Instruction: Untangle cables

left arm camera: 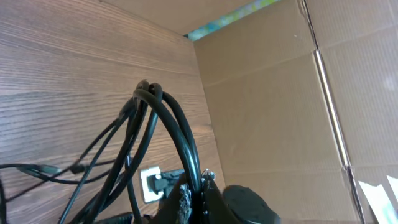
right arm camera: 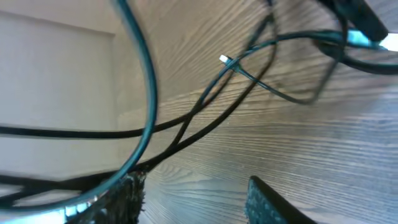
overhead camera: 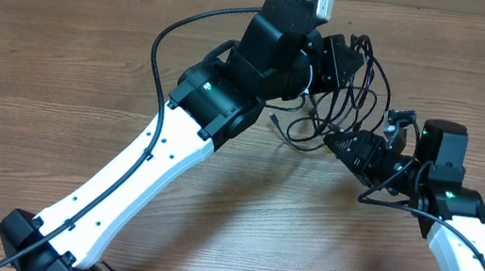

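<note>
My left gripper [left arm camera: 199, 188] is clamped on the cables [left arm camera: 181, 134]. Several black cords rise from between my fingers, bend over together in a tight hump just ahead of me, and drop to the wooden table [left arm camera: 50, 68]. The white camera on my right wrist is just below my fingertips. My right gripper [right arm camera: 193, 184] has its fingers spread apart, gripping nothing. Loose strands cross ahead of it, one passing over one finger [right arm camera: 118, 199], with a white connector tip [right arm camera: 225, 60] farther out.
</note>
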